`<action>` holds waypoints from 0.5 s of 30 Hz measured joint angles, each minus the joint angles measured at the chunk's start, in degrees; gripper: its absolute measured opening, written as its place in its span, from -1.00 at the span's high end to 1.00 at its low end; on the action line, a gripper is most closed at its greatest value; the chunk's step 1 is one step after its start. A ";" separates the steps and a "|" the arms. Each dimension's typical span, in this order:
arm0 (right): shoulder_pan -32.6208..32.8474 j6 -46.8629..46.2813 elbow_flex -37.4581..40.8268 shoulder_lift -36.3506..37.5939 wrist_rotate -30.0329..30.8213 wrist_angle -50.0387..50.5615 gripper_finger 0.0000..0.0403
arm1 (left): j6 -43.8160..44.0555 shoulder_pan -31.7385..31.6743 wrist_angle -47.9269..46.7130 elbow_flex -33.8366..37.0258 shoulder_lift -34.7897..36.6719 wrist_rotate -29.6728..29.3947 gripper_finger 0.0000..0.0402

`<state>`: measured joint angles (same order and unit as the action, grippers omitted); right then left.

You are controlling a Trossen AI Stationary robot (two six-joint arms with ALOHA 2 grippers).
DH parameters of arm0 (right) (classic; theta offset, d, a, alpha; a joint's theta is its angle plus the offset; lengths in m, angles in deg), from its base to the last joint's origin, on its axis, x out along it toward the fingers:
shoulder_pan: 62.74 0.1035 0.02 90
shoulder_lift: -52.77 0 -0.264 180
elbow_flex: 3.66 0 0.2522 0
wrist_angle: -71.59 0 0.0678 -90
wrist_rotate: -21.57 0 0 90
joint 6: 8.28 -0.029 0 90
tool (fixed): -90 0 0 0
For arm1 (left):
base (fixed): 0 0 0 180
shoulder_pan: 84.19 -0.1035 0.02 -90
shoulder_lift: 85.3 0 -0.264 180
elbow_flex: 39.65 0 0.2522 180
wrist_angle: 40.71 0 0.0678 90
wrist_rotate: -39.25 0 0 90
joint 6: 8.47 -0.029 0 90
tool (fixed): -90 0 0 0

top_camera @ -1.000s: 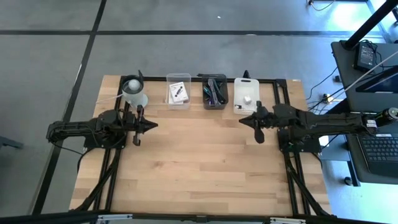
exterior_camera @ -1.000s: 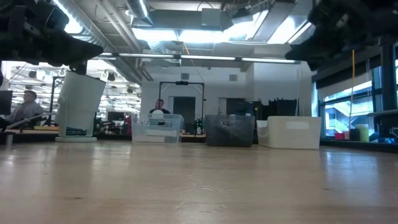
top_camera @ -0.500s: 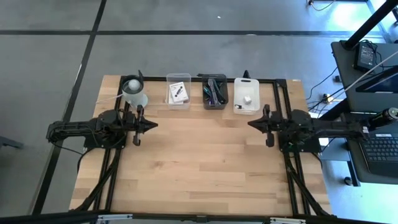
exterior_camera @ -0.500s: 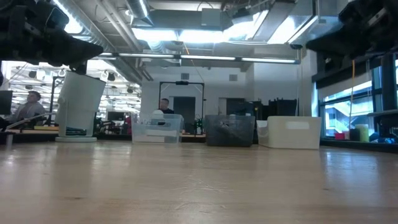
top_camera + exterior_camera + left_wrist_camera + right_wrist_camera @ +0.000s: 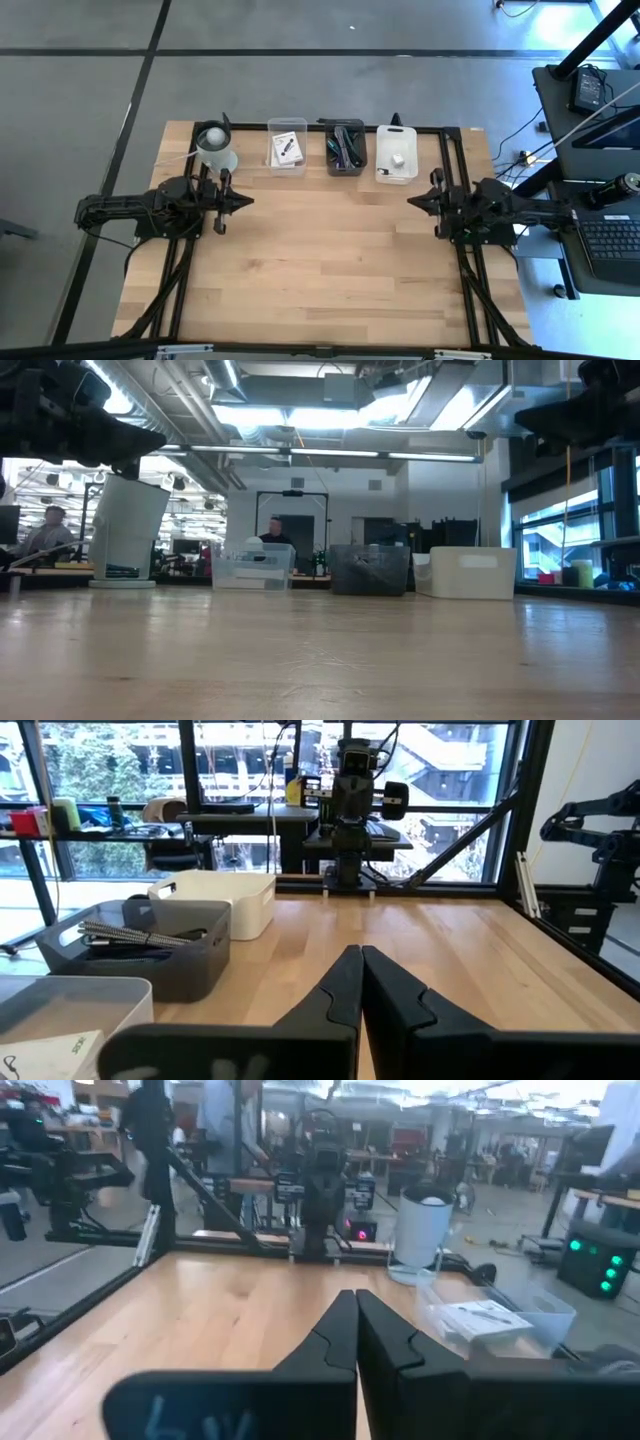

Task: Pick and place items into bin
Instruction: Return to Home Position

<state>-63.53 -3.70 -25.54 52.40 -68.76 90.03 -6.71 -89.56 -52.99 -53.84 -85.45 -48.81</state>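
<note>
Three bins stand in a row at the table's far edge. The clear bin (image 5: 287, 147) holds white cards with black print (image 5: 480, 1318). The dark grey bin (image 5: 345, 148) holds black and teal items (image 5: 140, 932). In the white bin (image 5: 396, 154) lies a small grey item. My left gripper (image 5: 250, 200) hovers shut at the table's left, pointing level toward the right. My right gripper (image 5: 410, 200) hovers shut at the table's right edge, pointing level toward the left. Nothing is between either pair of fingers (image 5: 360, 970) (image 5: 355, 1320).
A white cup-like container (image 5: 215, 147) stands at the far left, beside the clear bin. Bare wooden tabletop (image 5: 320, 260) spreads between the arms and toward the near edge. People and desks show in the room beyond the table.
My right gripper has drawn back toward the table's right edge, away from the white bin, rising a little and rolling to level. It has stayed shut and empty. My left arm has kept still.
</note>
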 joint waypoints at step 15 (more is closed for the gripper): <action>-0.02 0.16 7.40 0.01 -2.79 -6.47 0.92 | 0.02 0.00 -0.01 0.00 -0.35 0.09 0.98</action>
<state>-63.56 -3.54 -18.13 52.41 -71.54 83.56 -6.68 -89.56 -53.00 -53.84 -85.80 -48.72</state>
